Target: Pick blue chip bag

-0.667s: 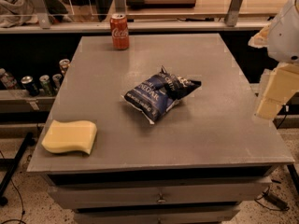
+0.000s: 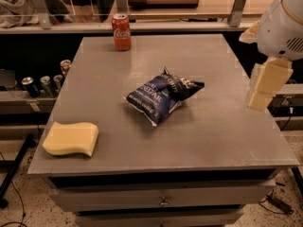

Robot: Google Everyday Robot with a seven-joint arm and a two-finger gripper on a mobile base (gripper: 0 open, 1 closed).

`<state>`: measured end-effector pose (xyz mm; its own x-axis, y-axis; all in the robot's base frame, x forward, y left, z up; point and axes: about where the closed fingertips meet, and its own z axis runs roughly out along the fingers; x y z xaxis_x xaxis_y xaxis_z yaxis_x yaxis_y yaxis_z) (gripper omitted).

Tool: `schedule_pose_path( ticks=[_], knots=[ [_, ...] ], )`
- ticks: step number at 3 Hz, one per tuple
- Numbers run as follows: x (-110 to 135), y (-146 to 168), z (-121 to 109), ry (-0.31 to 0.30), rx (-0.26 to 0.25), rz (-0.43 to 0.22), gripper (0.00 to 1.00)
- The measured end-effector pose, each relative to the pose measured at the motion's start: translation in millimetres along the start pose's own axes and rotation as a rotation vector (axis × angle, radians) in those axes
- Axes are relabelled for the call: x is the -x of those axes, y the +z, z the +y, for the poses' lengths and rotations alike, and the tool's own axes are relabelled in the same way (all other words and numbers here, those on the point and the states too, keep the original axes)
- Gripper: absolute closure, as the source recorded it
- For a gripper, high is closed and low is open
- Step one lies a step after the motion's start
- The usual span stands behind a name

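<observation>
The blue chip bag [image 2: 161, 97] is seen lying near the middle of the grey counter [image 2: 222, 141], crinkled, with its white lettering turned up and its pinched end pointed to the right. The gripper [image 2: 265, 86] is held off the counter's right edge, hung below the white arm housing [image 2: 284, 27] and kept well apart from the bag; it is fully open. A red cola can [image 2: 121, 31] is stood upright at the far edge, left of centre. A yellow sponge [image 2: 71, 138] is laid at the near left corner. Several cans [image 2: 45, 83] are shelved lower down, left of the counter.
</observation>
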<state>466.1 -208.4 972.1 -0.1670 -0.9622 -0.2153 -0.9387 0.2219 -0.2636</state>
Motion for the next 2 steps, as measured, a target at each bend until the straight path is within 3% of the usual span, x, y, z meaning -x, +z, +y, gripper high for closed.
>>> schedule_pose_path(
  ticks=[1,2],
  knots=[
    [27.3,28.3,-33.4,-0.096,0.011,-0.029,0.00],
    [63.8,61.6,-58.5,-0.146,0.036,-0.089,0.00]
  ],
)
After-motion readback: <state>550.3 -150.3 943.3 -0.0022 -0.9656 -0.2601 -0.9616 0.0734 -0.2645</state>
